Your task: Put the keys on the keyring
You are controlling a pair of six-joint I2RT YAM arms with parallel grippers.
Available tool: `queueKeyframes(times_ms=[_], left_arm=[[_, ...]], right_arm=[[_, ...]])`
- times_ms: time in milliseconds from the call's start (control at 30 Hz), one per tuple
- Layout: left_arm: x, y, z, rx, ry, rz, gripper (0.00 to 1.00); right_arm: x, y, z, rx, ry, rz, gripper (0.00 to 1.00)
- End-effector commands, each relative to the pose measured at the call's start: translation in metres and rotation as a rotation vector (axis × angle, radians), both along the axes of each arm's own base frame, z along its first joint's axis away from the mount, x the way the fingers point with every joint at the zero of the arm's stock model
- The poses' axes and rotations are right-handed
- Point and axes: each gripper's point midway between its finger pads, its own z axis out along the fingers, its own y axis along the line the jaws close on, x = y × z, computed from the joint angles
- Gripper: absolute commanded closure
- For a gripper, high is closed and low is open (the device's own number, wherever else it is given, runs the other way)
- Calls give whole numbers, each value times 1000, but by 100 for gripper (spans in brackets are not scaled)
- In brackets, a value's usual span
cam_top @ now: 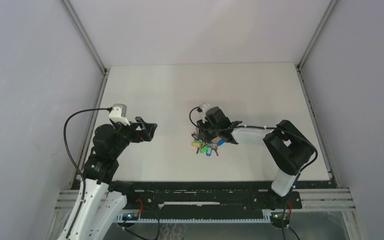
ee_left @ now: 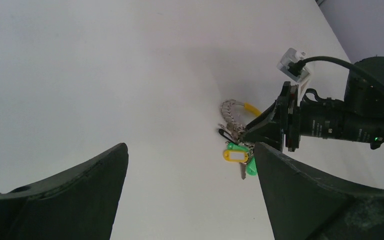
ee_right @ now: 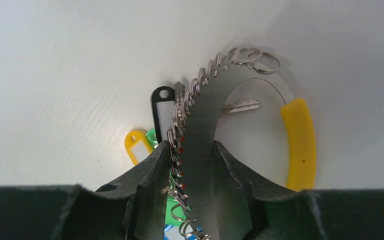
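The keyring (ee_right: 203, 112) is a grey metal band with a yellow section (ee_right: 300, 140), strung with several small split rings. My right gripper (ee_right: 192, 147) is shut on the grey band, low over the table. Yellow (ee_right: 136, 145), green (ee_right: 152, 136) and black (ee_right: 161, 106) tags hang off it, and a silver key blade (ee_right: 240, 106) lies inside the loop. In the top view the right gripper (cam_top: 203, 136) sits over the bunch (cam_top: 208, 147). My left gripper (cam_top: 152, 130) is open and empty, well left of the bunch, which its view shows as well (ee_left: 235, 155). No separate loose red or yellow key shows.
The white tabletop (cam_top: 180, 90) is enclosed by grey walls with metal rails at the left (cam_top: 100, 95) and right (cam_top: 310, 100). The black front rail (cam_top: 205, 192) runs along the near edge between the arm bases.
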Motion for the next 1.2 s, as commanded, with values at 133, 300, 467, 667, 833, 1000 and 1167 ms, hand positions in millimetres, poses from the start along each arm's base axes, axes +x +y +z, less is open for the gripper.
queueKeyframes(times_ms=[133,300,467,667,833,1000,1167], left_arm=[[9,-30,-19,-164,101,-81,0],[18,-44,-37,-215,184,-116,2],[24,-60,-59,-261,278,-171,6],[28,-82,-77,-299,346,-235,10],[29,-97,-86,-340,382,-299,13],[30,-105,-95,-385,429,-314,18],[29,-113,-99,-418,449,-335,21]], right_arm=[[-33,35,44,84,-229,332,71],[-54,46,55,127,-302,474,73],[-69,53,60,131,-351,568,74],[-80,58,64,135,-390,624,75],[-82,58,74,135,-429,630,75],[-85,61,84,145,-461,640,75],[-84,62,88,141,-487,623,75]])
